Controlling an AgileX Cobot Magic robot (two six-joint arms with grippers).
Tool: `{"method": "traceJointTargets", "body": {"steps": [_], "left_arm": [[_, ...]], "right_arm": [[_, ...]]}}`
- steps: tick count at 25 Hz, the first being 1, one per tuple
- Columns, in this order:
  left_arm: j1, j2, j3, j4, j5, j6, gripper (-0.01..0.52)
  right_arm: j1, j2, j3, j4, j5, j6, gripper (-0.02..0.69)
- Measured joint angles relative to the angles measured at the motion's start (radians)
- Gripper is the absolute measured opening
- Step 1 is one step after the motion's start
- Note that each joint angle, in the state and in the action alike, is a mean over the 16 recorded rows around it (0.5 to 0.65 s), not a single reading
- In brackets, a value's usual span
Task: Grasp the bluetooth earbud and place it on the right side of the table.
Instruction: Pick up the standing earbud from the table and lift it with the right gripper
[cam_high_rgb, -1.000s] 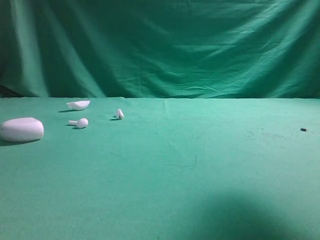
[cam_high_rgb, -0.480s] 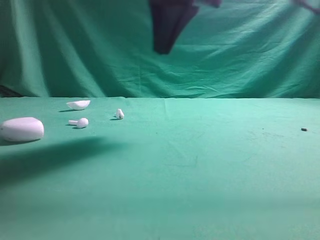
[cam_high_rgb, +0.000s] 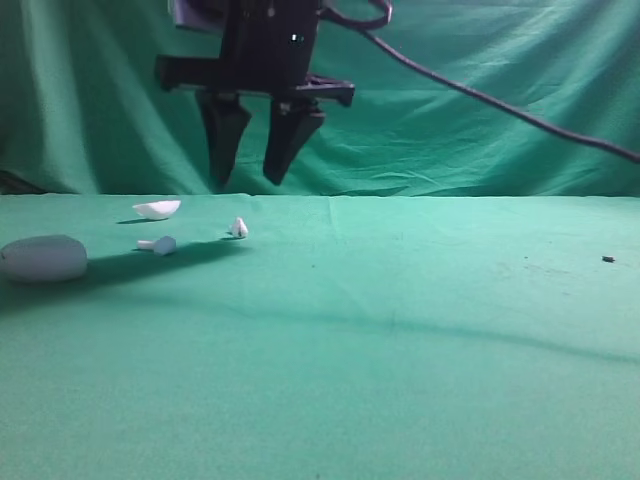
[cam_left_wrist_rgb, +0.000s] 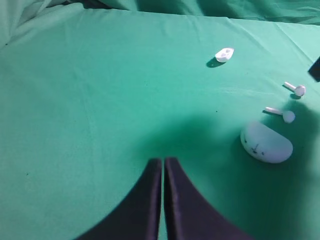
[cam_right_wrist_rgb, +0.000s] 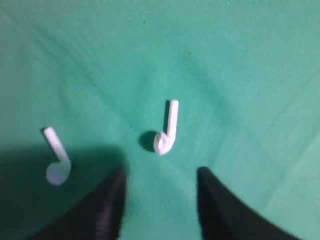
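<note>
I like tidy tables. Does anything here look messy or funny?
A bit. The white pieces lie scattered on the table: the case sits apart from its shallow lid-like piece, and both earbuds, the bluetooth earbud and the other earbud, lie loose on the cloth. Nothing looks broken or spilled.

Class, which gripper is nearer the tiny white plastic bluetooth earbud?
Right. The right gripper hangs open just above the tiny white bluetooth earbud; the left gripper, shut, sits far off across the green cloth table.
</note>
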Motion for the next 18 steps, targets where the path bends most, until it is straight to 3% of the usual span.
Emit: {"method": "traceJointTargets", "body": {"steps": [4,8,14,18], "left_arm": [[0.0,0.0,0.0,0.0,0.0,0.0,0.0],[0.0,0.0,0.0,0.0,0.0,0.0,0.0],[0.0,0.0,0.0,0.0,0.0,0.0,0.0],[0.0,0.0,0.0,0.0,0.0,0.0,0.0]], "right_arm": [[0.0,0.049,-0.022,-0.005,-0.033,0.011,0.378],[0.0,0.082,-0.027,-0.012,-0.071,0.015,0.428],[0.0,0.113,-0.029,-0.02,-0.112,0.02,0.429],[0.0,0.124,-0.032,-0.021,-0.125,0.027,0.367]]}}
